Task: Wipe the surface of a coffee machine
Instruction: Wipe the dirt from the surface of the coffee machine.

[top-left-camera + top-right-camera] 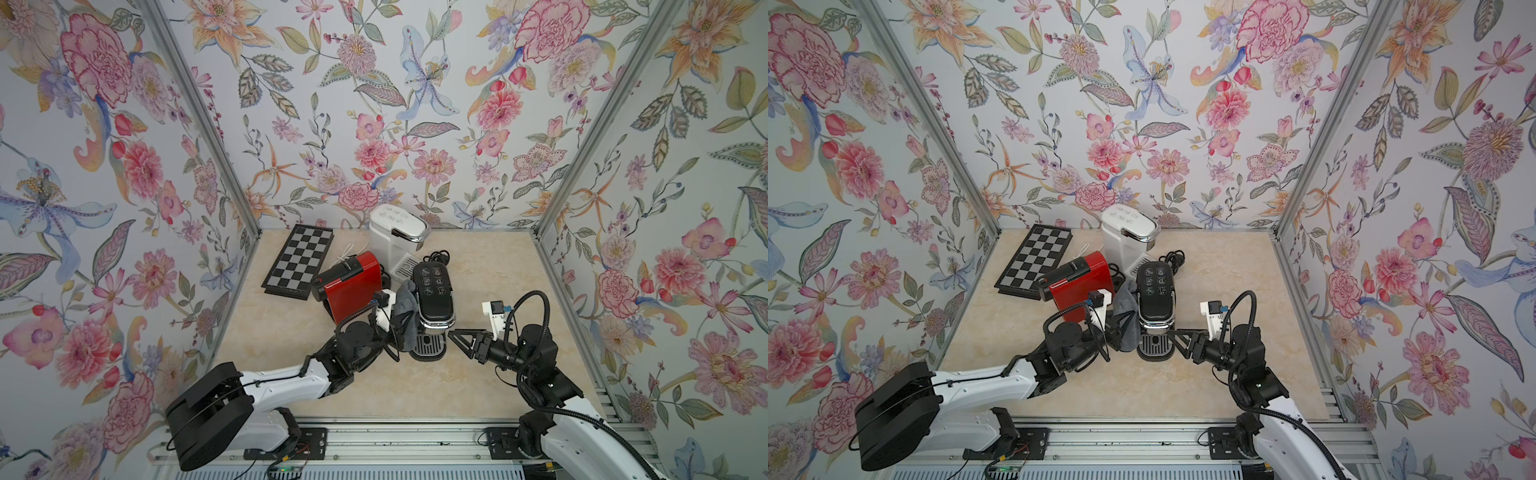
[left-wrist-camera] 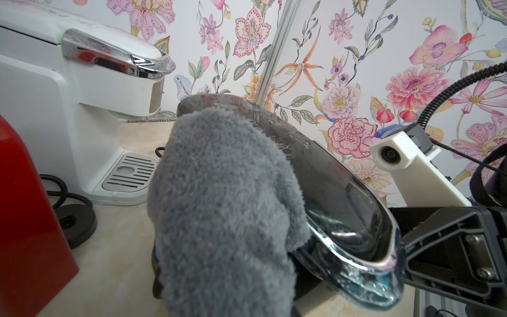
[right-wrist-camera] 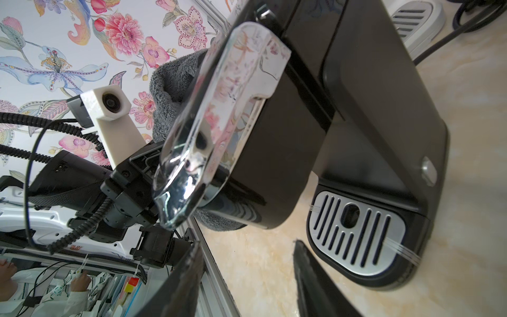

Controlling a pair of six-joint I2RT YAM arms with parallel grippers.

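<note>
Coffee machine [image 1: 432, 299], the black one, stands on the tabletop [image 1: 498, 291] just below the middle of both top views, with its drip tray [image 1: 428, 347] toward the lower edge. My left tool [image 1: 397, 332] is clamped on the grey cloth [image 1: 405, 309], which presses against the machine's left flank in the frame. My right tool [image 1: 459, 343] sits just right of the drip tray, jaws apart and empty. Crowding me: the red machine [image 1: 353, 284] close on the left, the white machine [image 1: 395, 237] behind, a black cable [image 1: 440, 254] coiled between them, and a chessboard [image 1: 299, 262] further left.
</note>
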